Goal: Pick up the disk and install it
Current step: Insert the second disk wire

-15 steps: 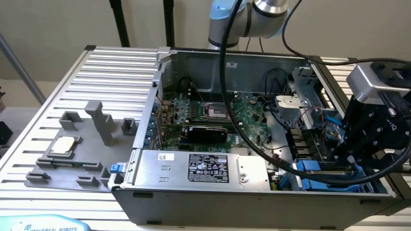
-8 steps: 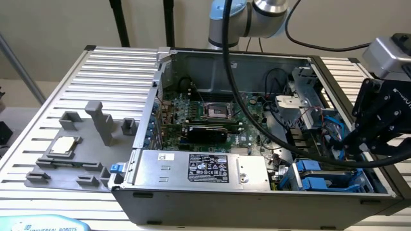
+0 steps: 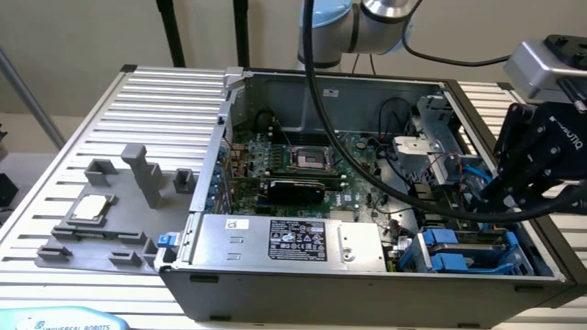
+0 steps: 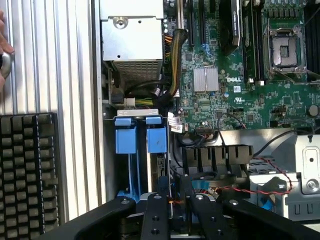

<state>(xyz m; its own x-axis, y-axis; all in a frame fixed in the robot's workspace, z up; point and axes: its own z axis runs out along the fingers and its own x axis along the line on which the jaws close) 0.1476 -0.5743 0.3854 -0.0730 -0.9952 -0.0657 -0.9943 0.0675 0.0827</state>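
Open computer case (image 3: 275, 79) on ribbed surface (image 3: 137, 110), mid frame in exterior view.
Motherboard (image 3: 303, 168) at centre; large silver box (image 3: 293, 239) along near wall.
Tool (image 3: 513, 189) at right edge of exterior view, hanging near drive bay at lower right.
Disk (image 4: 162, 175) edge-on, blue rail tabs (image 4: 157, 139) up, part-way into bay; second blue-tabbed slot (image 4: 125, 137) just beside.
Tool fingers (image 4: 159, 215) part open beside drive bay in wrist view.
Risks, judged: skewed entry jams rails; red-black wires (image 4: 240, 187) near fingers may snag; disk may not seat fully.

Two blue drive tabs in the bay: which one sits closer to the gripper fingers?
The blue tab beside the motherboard, directly in line with the gripper. The other blue tab sits against the case wall.
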